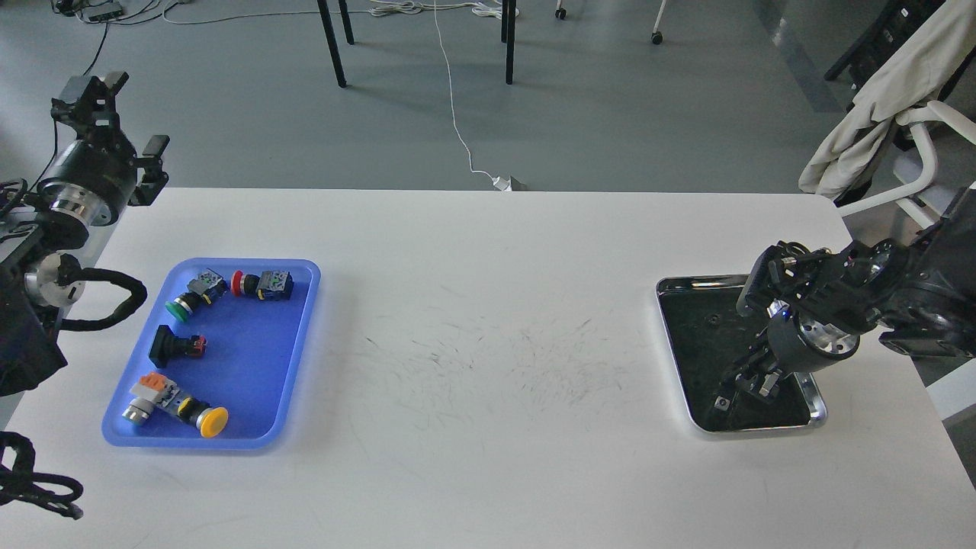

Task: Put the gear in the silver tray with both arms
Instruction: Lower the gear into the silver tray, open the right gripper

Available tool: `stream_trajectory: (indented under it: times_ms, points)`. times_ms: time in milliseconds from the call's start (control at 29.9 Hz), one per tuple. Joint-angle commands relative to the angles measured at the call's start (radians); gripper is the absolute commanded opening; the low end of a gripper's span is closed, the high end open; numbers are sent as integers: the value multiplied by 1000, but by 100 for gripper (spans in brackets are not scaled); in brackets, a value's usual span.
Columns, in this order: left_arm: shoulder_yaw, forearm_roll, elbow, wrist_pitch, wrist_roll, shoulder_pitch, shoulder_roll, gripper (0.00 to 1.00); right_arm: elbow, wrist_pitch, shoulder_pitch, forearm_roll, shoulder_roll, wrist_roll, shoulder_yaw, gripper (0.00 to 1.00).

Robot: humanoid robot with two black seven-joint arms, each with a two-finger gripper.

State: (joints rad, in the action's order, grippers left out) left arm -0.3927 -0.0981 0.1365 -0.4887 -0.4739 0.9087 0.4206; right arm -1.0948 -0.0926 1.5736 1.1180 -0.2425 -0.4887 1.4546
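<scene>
A grey floor (pixel 595 114) is seen beyond the white worktop (pixel 488 320). Black furniture legs (pixel 332 46) and a white cable (pixel 456 114) are shown on it. A beige cloth (pixel 877 107) is draped over a white chair (pixel 926 152) at the right.

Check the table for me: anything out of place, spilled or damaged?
Nothing spilled or toppled. The white table has dark scuff marks at its middle. The push-button parts all lie inside the blue tray. The right gripper is down in the silver tray.

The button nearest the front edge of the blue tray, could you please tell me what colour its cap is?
Yellow: the button shows clearly in the head view, inside the blue tray.
</scene>
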Motion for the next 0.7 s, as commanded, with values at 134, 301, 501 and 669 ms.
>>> stream_trajectory:
  times_ms: [134,301,501,669]
  points:
    - [0,0,2,0,0,1,1,99,1,1,0,-15,0,0,0,31]
    - [0,0,2,0,0,-1,1,99,-2,1,13,-20,-1,0,-5,45]
    - [2,0,0,0,0,-1,0,99,-2,-1,26,-46,-4,0,-10,68]
    - [2,0,0,0,0,-1,0,99,-7,2,60,-196,-1,0,-49,90]
